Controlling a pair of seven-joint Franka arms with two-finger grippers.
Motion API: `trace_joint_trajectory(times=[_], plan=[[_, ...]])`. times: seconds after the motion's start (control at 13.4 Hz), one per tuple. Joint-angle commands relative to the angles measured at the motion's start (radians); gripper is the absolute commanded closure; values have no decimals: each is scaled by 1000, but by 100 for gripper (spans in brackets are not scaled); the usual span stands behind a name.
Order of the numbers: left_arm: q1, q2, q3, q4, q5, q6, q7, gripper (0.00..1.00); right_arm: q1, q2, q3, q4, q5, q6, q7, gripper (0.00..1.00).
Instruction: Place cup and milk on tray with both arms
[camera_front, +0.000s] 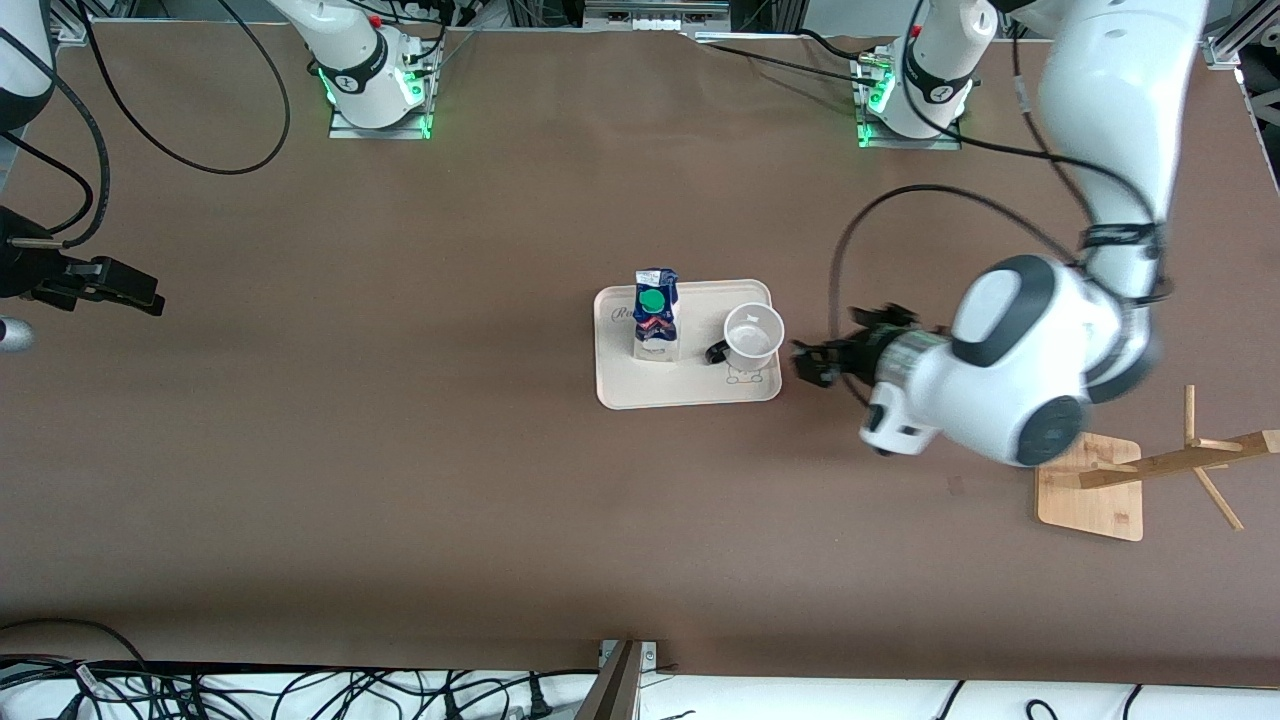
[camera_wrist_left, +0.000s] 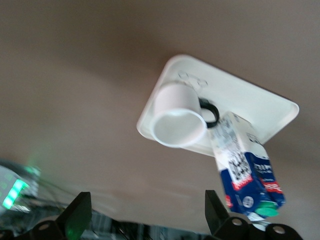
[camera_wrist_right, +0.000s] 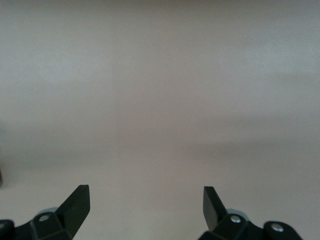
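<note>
I judge both placements done: white smiley mug (camera_front: 753, 336) and blue-and-white gable-top milk carton (camera_front: 655, 315) stand on the cream rounded tray (camera_front: 690, 390), the mug hard by its rim. My left gripper (camera_front: 812, 362) is spread beside the tray, holding nothing; right gripper (camera_front: 125, 285) waits spread over bare table. Next, retreat toward the wooden rack (camera_front: 1090, 487).

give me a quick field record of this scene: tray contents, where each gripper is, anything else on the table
tray: cream-white, mid-table
milk: upright on the tray, toward the right arm's end
cup: upright on the tray beside the milk, toward the left arm's end, handle facing the milk
left gripper: open, empty, just off the tray's edge beside the cup
right gripper: open, empty, over bare table at the right arm's end, waiting
wooden rack: toward the left arm's end, nearer the front camera than the tray
</note>
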Motion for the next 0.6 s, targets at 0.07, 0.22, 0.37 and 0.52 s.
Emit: trace_joint_trajectory(times=[0.07, 0.22, 0.37, 0.52], plan=[[44, -80, -1, -1, 244, -11, 318, 0, -14, -16, 22, -10, -18, -2, 3, 0], [55, -118, -1, -1, 324, -2, 430, 0, -14, -16, 22, -10, -18, -5, 3, 0], [67, -158, 5, -4, 329, 5, 505, 0, -14, -16, 22, -10, -20, -4, 0, 0], [78, -198, 6, -8, 328, 8, 513, 0, -14, -16, 20, -10, -20, -4, 3, 0]])
